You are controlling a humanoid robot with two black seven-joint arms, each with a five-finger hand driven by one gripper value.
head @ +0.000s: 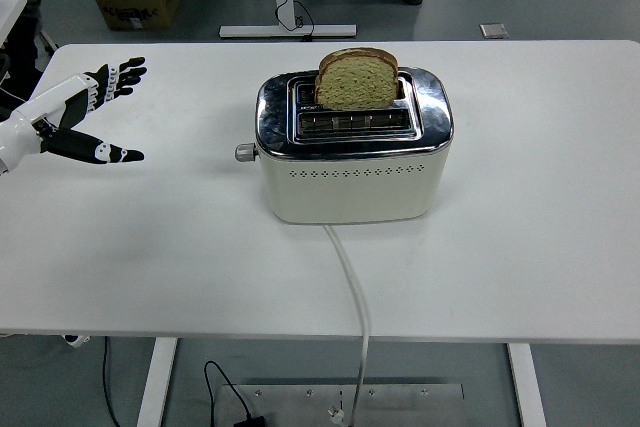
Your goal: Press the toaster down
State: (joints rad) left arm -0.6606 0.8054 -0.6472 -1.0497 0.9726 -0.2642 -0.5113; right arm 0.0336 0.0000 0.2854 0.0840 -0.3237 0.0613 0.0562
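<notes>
One lever (243,152) to hit, up on the toaster (352,162) side. My left hand (72,119) hovers spread, empty, well apart. I'd land one fingertip squarely and push straight down.

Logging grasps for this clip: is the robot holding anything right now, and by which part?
Nothing is held. The left hand hovers open over the table's left side, well clear of the toaster; the right hand is out of view.
</notes>
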